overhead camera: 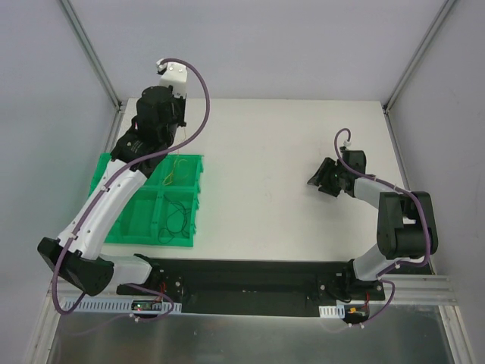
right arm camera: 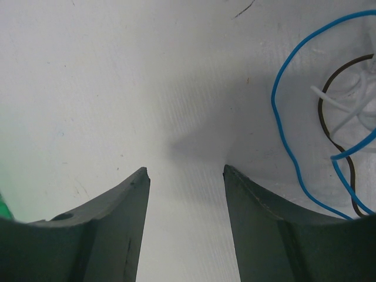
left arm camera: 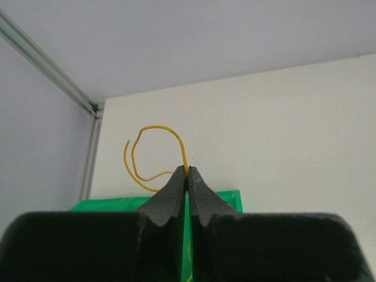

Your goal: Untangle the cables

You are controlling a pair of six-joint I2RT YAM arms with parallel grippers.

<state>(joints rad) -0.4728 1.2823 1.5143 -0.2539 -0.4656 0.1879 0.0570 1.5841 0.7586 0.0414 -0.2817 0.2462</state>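
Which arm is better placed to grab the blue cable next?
Right. The right gripper is open over the table with the blue cable beside it; the left gripper is shut on a yellow cable at the green bin.

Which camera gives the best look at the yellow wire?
Left wrist: the yellow wire curls clearly above the shut left gripper pinching it. Top external shows only a faint thread over the green bin. Right wrist misses it.
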